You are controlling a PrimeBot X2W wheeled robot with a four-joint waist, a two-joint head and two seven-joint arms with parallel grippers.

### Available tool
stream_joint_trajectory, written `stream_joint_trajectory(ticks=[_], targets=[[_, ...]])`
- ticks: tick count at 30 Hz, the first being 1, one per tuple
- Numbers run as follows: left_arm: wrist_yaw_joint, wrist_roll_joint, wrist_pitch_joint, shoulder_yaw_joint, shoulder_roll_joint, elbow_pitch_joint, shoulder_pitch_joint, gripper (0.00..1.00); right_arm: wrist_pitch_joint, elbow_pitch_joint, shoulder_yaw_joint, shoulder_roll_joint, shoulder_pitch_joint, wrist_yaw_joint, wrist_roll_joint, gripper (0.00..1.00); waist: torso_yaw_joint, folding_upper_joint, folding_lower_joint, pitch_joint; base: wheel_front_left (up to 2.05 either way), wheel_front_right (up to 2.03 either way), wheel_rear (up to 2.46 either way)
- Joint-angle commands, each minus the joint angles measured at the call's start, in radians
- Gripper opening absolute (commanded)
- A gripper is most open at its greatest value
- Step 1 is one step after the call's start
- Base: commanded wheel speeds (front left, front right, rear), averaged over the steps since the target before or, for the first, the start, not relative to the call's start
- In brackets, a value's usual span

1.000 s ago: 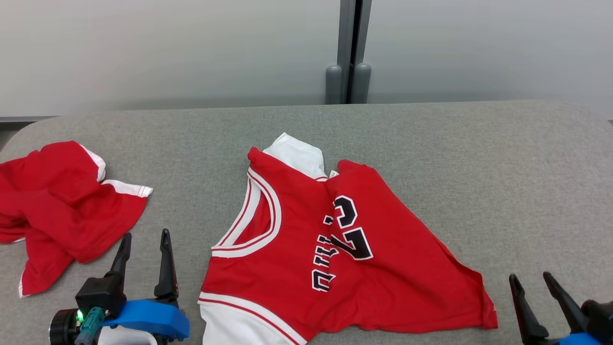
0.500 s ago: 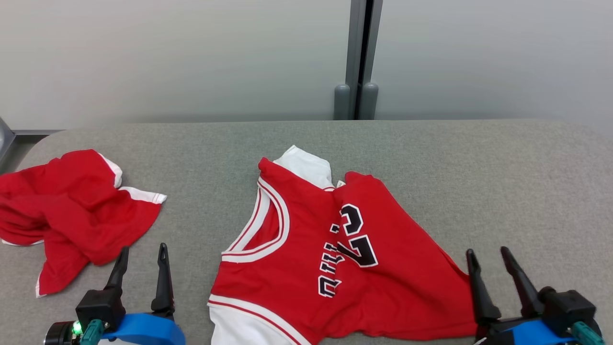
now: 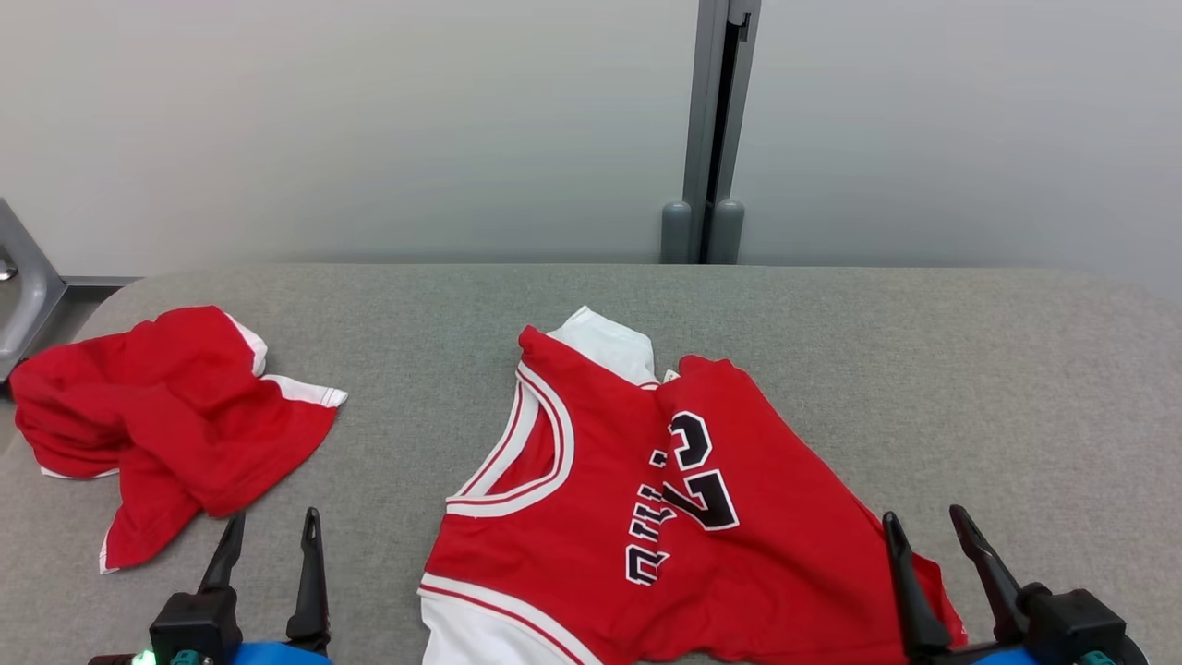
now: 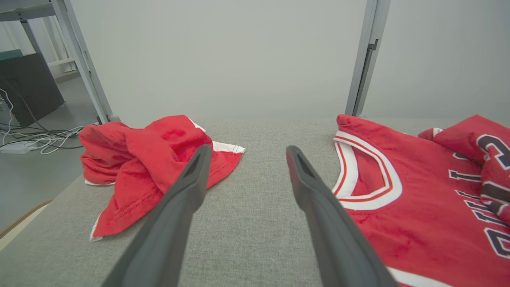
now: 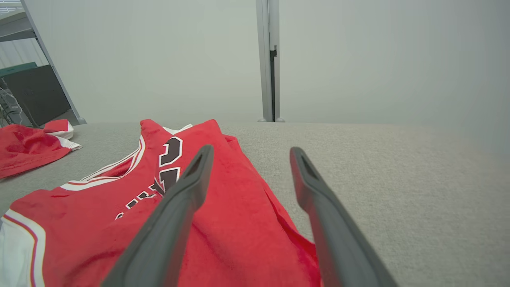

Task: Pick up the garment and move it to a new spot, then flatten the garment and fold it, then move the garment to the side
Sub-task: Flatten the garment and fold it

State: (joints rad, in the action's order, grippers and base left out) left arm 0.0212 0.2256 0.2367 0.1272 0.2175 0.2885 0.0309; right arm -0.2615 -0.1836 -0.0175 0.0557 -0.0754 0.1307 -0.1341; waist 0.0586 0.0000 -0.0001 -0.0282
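A red jersey [image 3: 646,517] with white trim and black lettering lies partly spread on the grey table, its right side rumpled and folded over. In the wrist views it appears again as the jersey [image 4: 418,191] and the jersey [image 5: 91,199]. My left gripper [image 3: 274,517] hovers open to the jersey's left, over bare table; its wrist view shows the left gripper [image 4: 248,149] with nothing between the fingers. My right gripper [image 3: 923,514] stands open at the jersey's lower right corner. In its own view the right gripper [image 5: 251,149] straddles the cloth's right edge, empty.
A second red garment [image 3: 166,425] lies crumpled at the table's left end, also seen as the crumpled garment [image 4: 151,159]. The grey padded table [image 3: 923,369] stretches bare to the right. A grey post [image 3: 716,139] stands behind it and a metal frame [image 3: 18,296] at far left.
The camera has tilted, sliding the whole picture down and right. My right gripper has come in leftward to the jersey's lower right corner. The left gripper has moved a little leftward.
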Motion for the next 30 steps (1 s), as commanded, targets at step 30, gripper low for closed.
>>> stream_joint_trajectory(ticks=[30], targets=[[-0.021,0.013,-0.055,0.083,-0.002,-0.028,0.061,1.0,0.034,-0.1,0.051,0.007,-0.041,0.0,0.041,1.0,0.01,0.0,0.0001,0.0,0.0,0.0,0.0]])
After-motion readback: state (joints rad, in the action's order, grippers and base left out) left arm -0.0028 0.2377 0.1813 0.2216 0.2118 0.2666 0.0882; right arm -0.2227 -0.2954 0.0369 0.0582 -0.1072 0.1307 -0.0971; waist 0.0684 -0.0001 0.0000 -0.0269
